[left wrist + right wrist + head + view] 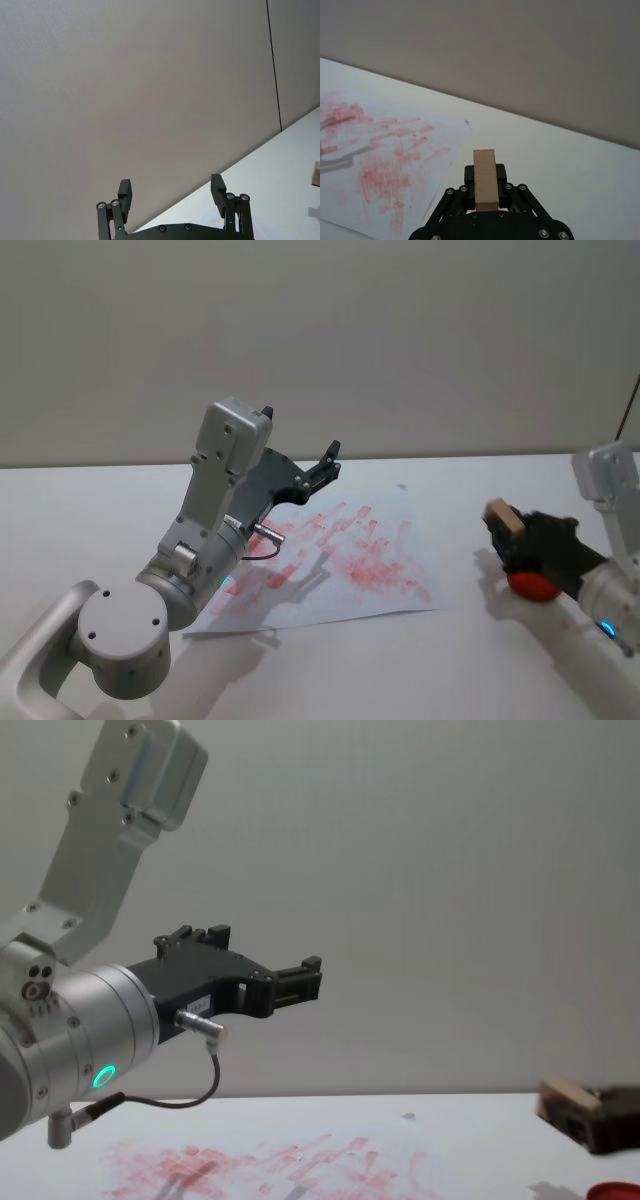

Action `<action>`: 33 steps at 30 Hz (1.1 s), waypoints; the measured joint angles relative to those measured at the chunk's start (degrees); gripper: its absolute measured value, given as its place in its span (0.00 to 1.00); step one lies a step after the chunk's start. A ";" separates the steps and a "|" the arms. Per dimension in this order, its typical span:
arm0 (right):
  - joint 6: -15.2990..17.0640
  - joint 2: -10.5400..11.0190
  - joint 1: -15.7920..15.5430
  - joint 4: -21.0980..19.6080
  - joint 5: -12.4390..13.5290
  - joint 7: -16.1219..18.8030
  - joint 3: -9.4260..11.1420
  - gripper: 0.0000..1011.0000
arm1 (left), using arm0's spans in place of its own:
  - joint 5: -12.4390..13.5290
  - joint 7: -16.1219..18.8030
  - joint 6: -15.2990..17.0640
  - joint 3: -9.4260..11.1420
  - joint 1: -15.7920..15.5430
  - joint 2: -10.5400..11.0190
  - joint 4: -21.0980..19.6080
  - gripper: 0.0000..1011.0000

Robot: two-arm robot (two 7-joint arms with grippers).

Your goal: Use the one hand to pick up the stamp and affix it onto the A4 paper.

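Two grippers worked over one white table (450, 660). Nearest lay one red round pad (533, 586). Just above it, the right gripper (510, 532) was clamped on the single stamp (503, 519), held clear of the table at the paper's 3 o'clock. One A4 paper (370, 560), smeared red, lay flat mid-table. The left gripper (325, 465), spread wide and empty, hovered over the paper's 11 o'clock part. A plain grey wall (400, 340) stood behind.

A silver-grey cylindrical left arm (90, 1020), teal ring light (103, 1075) at the wrist, thin black cable (217, 1065) beneath, ends in a black two-fingered left gripper (170, 186) dotted with screws.
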 joint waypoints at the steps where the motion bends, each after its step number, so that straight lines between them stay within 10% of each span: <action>1: -0.89 -0.33 0.49 0.00 -0.01 0.78 -0.18 0.22 | 0.00 0.00 0.00 0.00 0.00 0.00 0.00 0.99; 17: -5.49 -4.77 5.81 4.74 1.81 9.14 -2.74 0.22 | 0.00 0.00 0.00 0.00 0.00 0.00 0.00 0.99; 33: -0.06 -7.81 9.61 11.84 -1.09 12.43 -5.36 0.22 | 0.00 0.00 0.00 0.00 0.00 0.00 0.00 0.99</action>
